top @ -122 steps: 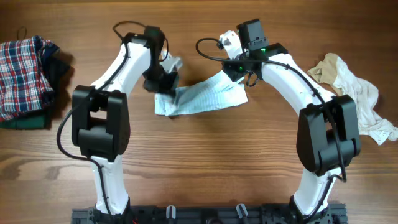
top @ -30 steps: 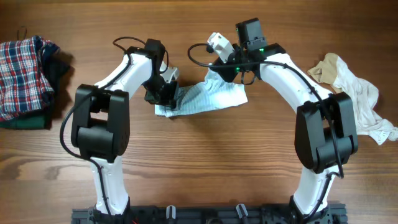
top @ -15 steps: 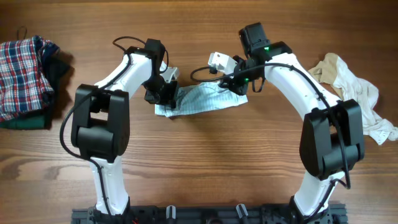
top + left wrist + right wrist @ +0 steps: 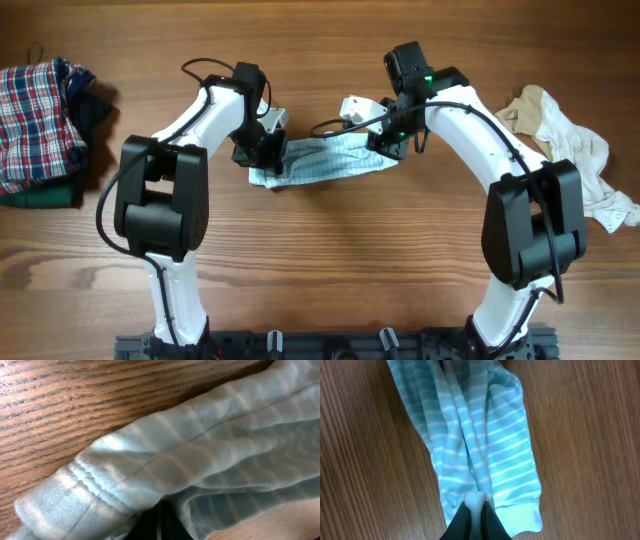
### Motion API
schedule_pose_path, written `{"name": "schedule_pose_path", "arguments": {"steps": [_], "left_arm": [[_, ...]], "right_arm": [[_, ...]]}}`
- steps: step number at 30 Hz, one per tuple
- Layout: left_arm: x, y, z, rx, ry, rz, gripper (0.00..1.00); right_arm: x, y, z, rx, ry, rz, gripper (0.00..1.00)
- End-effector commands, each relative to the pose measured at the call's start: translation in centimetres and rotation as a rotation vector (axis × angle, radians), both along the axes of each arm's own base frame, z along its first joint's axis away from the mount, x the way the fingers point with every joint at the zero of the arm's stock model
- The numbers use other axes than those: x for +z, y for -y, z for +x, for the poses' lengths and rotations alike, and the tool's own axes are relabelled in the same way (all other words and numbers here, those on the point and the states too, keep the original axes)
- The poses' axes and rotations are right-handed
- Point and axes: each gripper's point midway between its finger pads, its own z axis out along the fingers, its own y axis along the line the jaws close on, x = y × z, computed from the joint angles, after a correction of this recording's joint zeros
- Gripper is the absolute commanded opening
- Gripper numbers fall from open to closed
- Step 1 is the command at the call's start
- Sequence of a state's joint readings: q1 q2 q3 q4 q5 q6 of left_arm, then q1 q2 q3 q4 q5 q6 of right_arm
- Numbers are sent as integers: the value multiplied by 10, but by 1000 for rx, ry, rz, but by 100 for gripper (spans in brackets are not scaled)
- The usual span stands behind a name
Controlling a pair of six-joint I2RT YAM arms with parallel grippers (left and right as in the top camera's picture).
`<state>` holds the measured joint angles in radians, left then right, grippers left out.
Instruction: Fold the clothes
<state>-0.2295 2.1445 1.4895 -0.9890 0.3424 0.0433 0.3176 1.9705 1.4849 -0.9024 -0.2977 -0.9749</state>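
You've got the striped garment [image 4: 325,162] lying stretched across mid-table [image 4: 330,260] between your arms. Your left gripper [image 4: 262,150] is clamped on its left end, and your right gripper [image 4: 385,140] pinches a fold at its right end. The plaid pile [image 4: 35,105] sits far left and the cream garments [image 4: 570,150] far right, both well apart from it.

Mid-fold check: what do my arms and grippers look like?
The left arm and right arm have white curved links, bulky black joint housings and looping black cables. A green light glows near the right wrist. Each wrist carries a small white block. The left gripper and right gripper have dark fingers.
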Motion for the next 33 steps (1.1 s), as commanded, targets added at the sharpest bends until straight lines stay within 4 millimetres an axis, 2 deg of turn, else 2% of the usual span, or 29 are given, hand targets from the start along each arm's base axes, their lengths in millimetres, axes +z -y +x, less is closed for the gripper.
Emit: {"name": "schedule_pose_path", "arguments": {"steps": [1,5,7,8,10,11,12,13,16,19,20,22,24,25,28,30,31,32,33], "left_arm": [[1,-7,1,-10,23,44,6],[1,-7,1,-11,23,44,6],[1,-7,0,-32,30,40,6],[1,-7,0,-35,29,41,6],[1,-7,0,-35,28,41,6],[1,-8,-1,-35,27,44,6],[0,-10,0,-35,28,54,6],[0,-14,-1,-38,26,76,6],[0,-16,-8,-94,14,77,6],[1,-13,-12,-113,1,58,4],[2,-13,-12,-112,1,53,4],[5,-12,-11,-112,2,53,4],[7,-11,-6,-112,14,51,4],[9,-11,-3,-111,24,49,4],[18,-8,9,-110,62,42,4],[20,-7,12,-110,70,41,5],[20,-7,11,-110,70,41,6],[20,-7,12,-110,70,41,6],[20,-7,12,-110,70,41,6]], "right_arm": [[-3,11,-5,-11,3,-46,4],[-19,18,-3,-36,18,-78,4],[-21,17,-1,-62,19,-72,5],[-20,16,3,-81,28,-66,15],[-19,15,7,-88,44,-63,45],[-18,14,11,-95,59,-56,56],[-17,12,16,-112,74,-46,64],[-16,13,20,-123,90,-48,65],[-11,16,43,-294,143,-37,66],[-11,18,43,-553,67,2,63],[-11,18,43,-646,35,20,53],[-9,19,40,-791,-20,47,22],[-9,16,30,-816,-77,58,6],[-8,12,24,-805,-114,72,4],[2,0,7,-774,-199,124,6],[15,3,4,-807,-196,127,18],[20,5,-1,-852,-218,127,20],[20,11,-5,-926,-236,101,32],[16,21,-9,-1000,-243,53,33]]}}
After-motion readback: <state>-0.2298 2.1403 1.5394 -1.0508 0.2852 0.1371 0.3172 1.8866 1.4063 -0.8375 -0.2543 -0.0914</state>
